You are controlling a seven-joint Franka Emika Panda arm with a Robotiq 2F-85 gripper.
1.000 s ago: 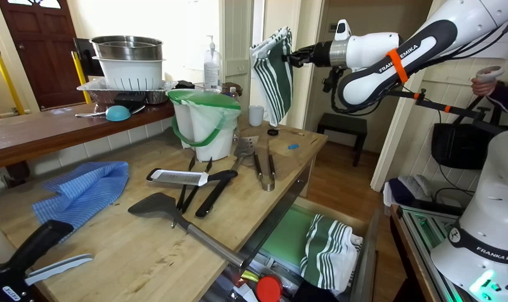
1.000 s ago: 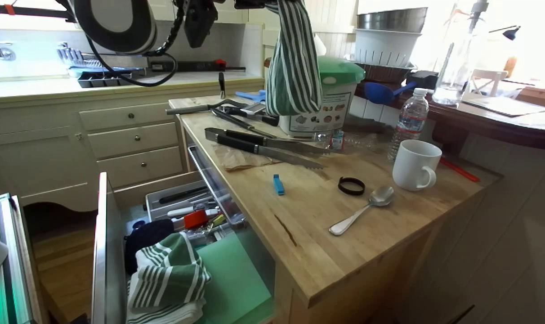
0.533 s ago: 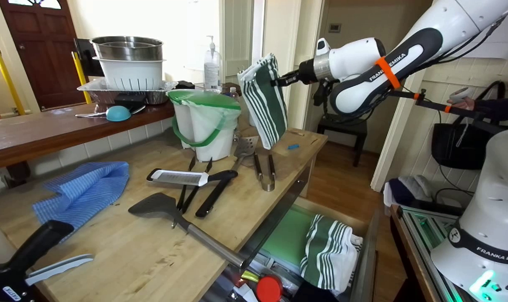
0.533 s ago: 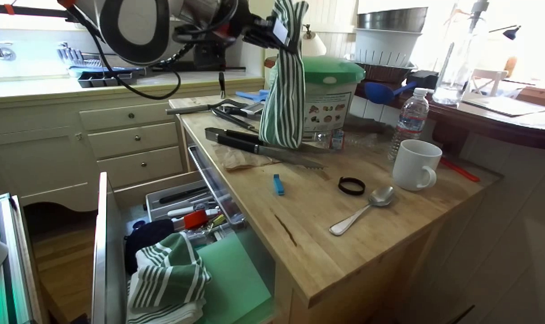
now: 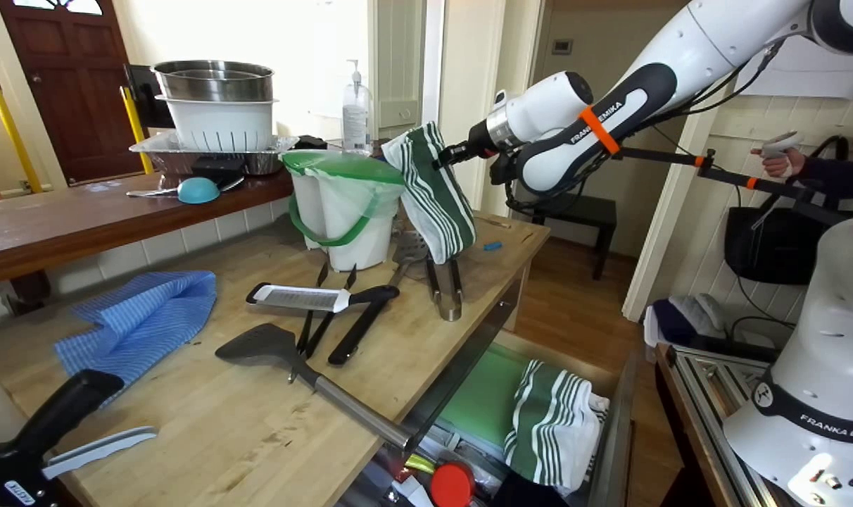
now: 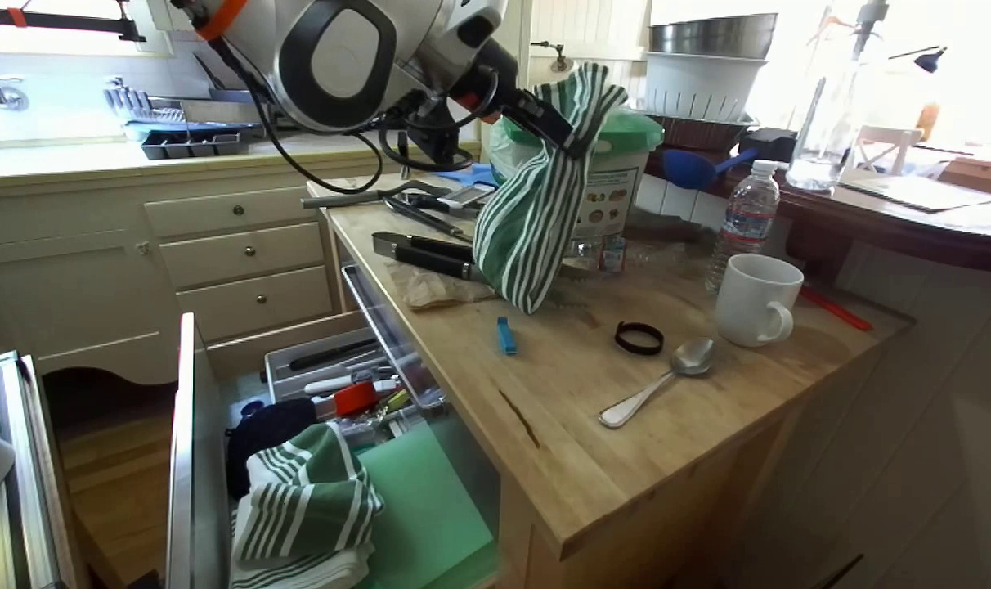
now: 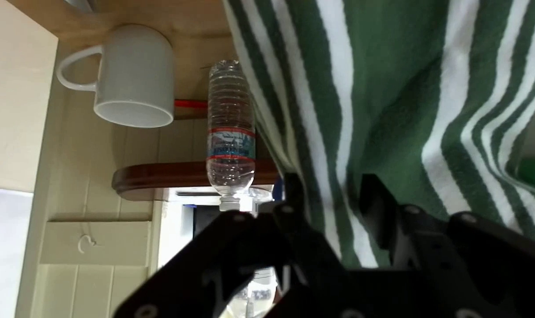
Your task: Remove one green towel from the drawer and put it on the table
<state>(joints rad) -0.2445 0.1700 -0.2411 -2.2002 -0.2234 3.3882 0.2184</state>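
Observation:
A green and white striped towel [image 5: 437, 201] hangs from my gripper [image 5: 442, 159] over the table [image 5: 208, 436], beside the bucket. It also shows in an exterior view [image 6: 532, 221] and fills the right of the wrist view [image 7: 386, 110]. My gripper [image 6: 573, 146] is opening on the towel near its upper end; the cloth lies between both fingers [image 7: 331, 194]. The towel's lower end hangs over the tongs [image 5: 449, 299]; I cannot tell if it touches anything. Another green striped towel [image 5: 550, 422] lies folded in the open drawer [image 6: 186, 466].
The white bucket with green lid [image 6: 618, 184] stands behind the held towel. A white mug [image 6: 757, 298], water bottle [image 6: 745, 221], spoon [image 6: 667, 383], black ring [image 6: 638, 337] and blue clip [image 6: 505, 335] are on the table. A spatula [image 5: 264, 346], grater [image 5: 303, 297] and blue cloth [image 5: 148, 310] lie further along.
My gripper and the held towel have moved down over the table and closer to the bucket. The towel's lower end has dropped to the tongs' level. The drawer and its towel have not moved.

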